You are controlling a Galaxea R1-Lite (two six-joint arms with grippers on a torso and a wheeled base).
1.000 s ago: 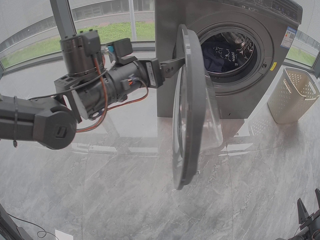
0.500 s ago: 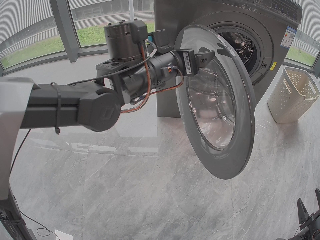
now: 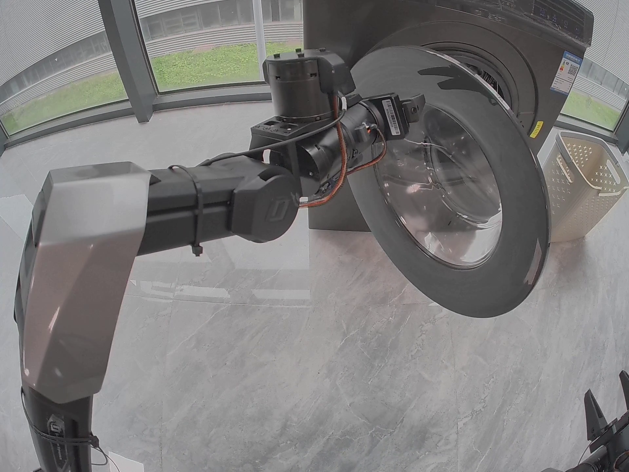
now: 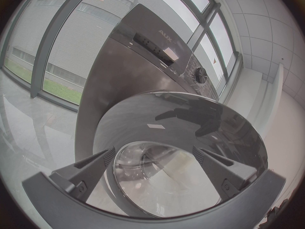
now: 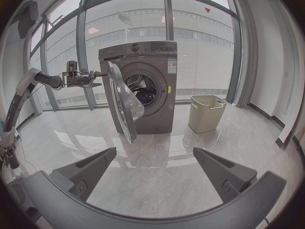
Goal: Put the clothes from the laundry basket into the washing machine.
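- Now, head view: left gripper (image 3: 411, 107) out in front of the washing machine (image 3: 341, 27), at the upper, hinge-side part of the door (image 3: 472, 191), on its outer face; contact likely, not certain. Door half shut across the machine's front, free edge standing well out from it. Laundry basket (image 3: 583, 185) just beside the machine, on the side away from the left arm; contents not to be told. Right gripper (image 3: 606, 427) low, well apart from the machine.
- Left wrist view: fingers (image 4: 95, 166) spread wide, gripping nothing. Door dead ahead of them, lying between fingertips and the machine's opening. Judged: a push straight toward the machine's front to shut it, with the left arm by far the nearer.
- Right wrist view: right gripper (image 5: 153, 152) wide open and empty, facing the machine from well off. Dark clothes (image 5: 144, 94) inside the machine, behind the door.
- Against a second ago: door then edge-on and swung right out, clothes in plain sight from the head; now turned well toward the machine's front, hiding most of the opening, left arm carried across with it.
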